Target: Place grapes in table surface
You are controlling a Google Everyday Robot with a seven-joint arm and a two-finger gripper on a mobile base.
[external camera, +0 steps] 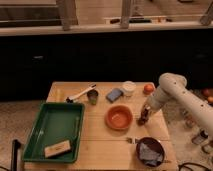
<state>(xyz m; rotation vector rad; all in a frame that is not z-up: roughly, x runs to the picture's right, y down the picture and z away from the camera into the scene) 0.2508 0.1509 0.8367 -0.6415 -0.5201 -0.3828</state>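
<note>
I think I am in a kitchen or eating room. My gripper [144, 117] hangs low over a wooden table surface [100, 145] with an orange bowl [119, 117], a cup [129, 88], and a green tray [55, 129]. A long dark counter [100, 55] stands behind.

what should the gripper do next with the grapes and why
Probably ease straight down a little more, then let go. The gripper hangs low over the table surface, just right of the orange bowl, with a dark shape at its tip that looks like the grapes. Bare wood lies beneath, so a short descent should set them down beside the bowl rather than in it.
</note>
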